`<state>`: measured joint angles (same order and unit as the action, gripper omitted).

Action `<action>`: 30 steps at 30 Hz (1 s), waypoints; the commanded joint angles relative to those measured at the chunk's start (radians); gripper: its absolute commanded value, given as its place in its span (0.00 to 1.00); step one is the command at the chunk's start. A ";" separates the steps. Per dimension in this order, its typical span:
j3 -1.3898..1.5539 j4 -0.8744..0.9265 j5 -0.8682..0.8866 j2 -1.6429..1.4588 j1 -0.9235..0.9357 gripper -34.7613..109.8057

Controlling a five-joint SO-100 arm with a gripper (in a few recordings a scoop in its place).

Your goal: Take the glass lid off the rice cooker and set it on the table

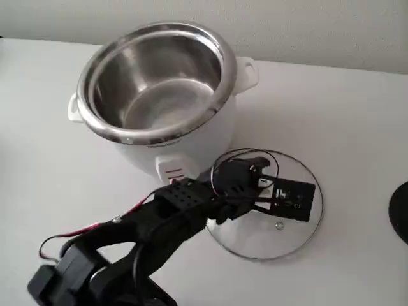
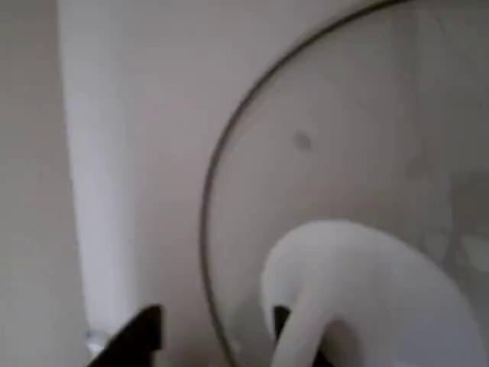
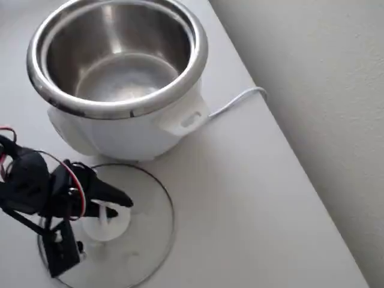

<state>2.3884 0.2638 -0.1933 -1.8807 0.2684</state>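
The round clear glass lid with its thin metal rim (image 1: 280, 229) lay flat on the plain white worktop (image 1: 357, 127), at about six o'clock from the squat white rice cooker with its shiny steel inner pot (image 1: 159, 95) in the fixed view, just beside its base. The pot stood open. The black claw (image 3: 111, 207) sat over the lid's white plastic knob (image 3: 107, 227), fingers either side of it; whether they pinched it or had slackened, I could not tell. The lid looked stiff, smooth and breakable, probably moderate in weight, and slippery at the rim. The knob at centre was judged the only sound place to take hold, gripped squarely so the disc would not swing.
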 commanded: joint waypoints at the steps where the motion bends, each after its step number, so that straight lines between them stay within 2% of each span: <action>1: -0.015 0.130 -0.020 -0.058 -0.006 0.44; 7: -0.074 0.221 -0.026 -0.023 -0.009 0.54; 12: -0.121 0.253 -0.127 0.041 -0.009 0.52; 15: -0.296 0.476 -0.071 0.132 0.025 0.51; 18: -0.316 0.462 -0.067 0.156 0.052 0.51; 21: -0.337 0.549 -0.064 0.110 0.064 0.51; 27: -0.488 0.874 -0.064 0.060 0.028 0.51; 30: -0.537 0.942 -0.054 0.074 0.017 0.51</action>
<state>1.9236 1.0492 -0.2638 -1.8070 0.3022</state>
